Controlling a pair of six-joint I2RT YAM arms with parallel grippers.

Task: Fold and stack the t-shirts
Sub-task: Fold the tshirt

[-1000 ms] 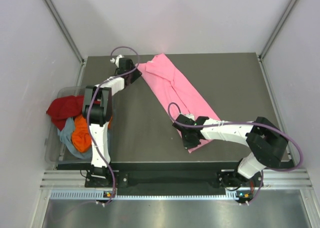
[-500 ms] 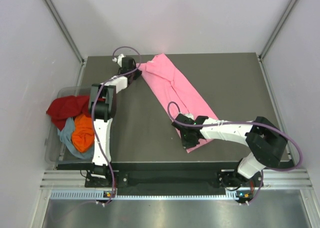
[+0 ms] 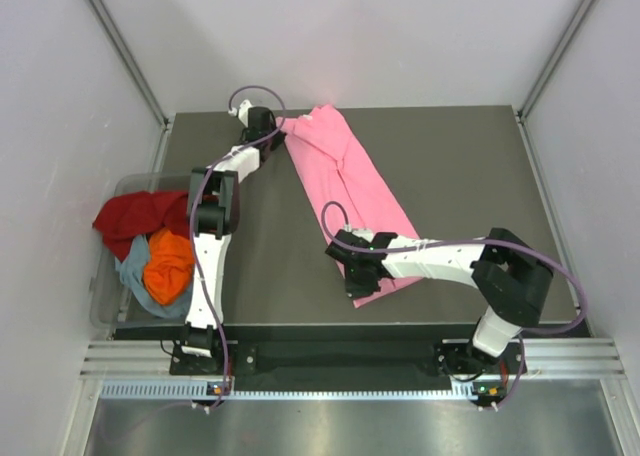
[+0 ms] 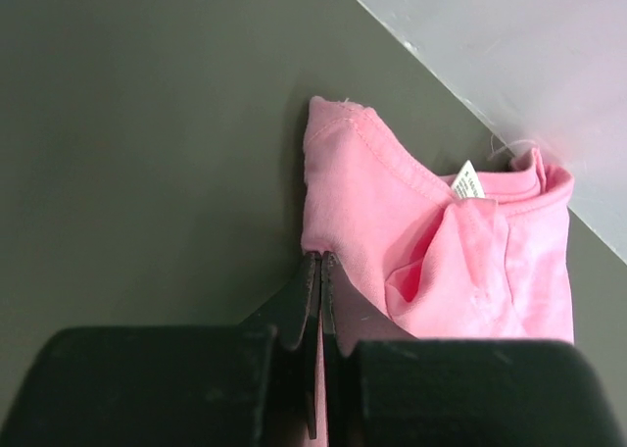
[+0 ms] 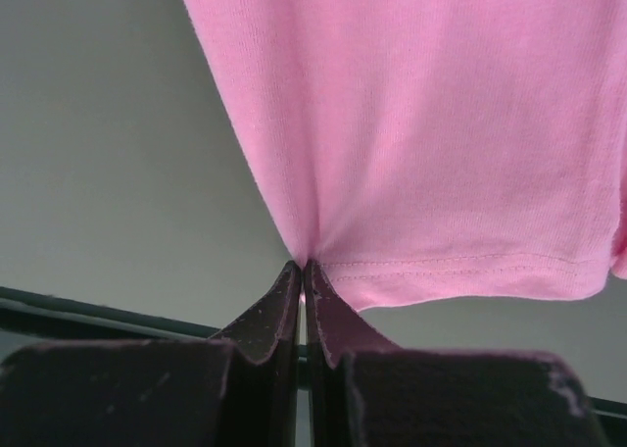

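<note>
A bright pink t-shirt (image 3: 350, 186) lies folded into a long strip, running diagonally from the table's back centre to the front centre. My left gripper (image 3: 276, 132) is shut on its far left corner (image 4: 338, 187), beside the neck with its white label (image 4: 468, 181). My right gripper (image 3: 352, 266) is shut on the hem's left corner (image 5: 323, 233) at the near end. The dark red t-shirt (image 3: 128, 216), the orange one (image 3: 168, 263) and the grey-blue one (image 3: 136, 276) lie heaped in a bin at the left.
A clear plastic bin (image 3: 107, 306) holding the other shirts stands on the table at its left edge. The dark table (image 3: 470, 166) ends at white walls behind and on both sides. Its front edge (image 5: 108, 313) shows just below the right gripper.
My left gripper has gone from open to shut on the pink shirt's far corner. My right gripper and the shirt's near end have shifted left, so the strip lies steeper.
</note>
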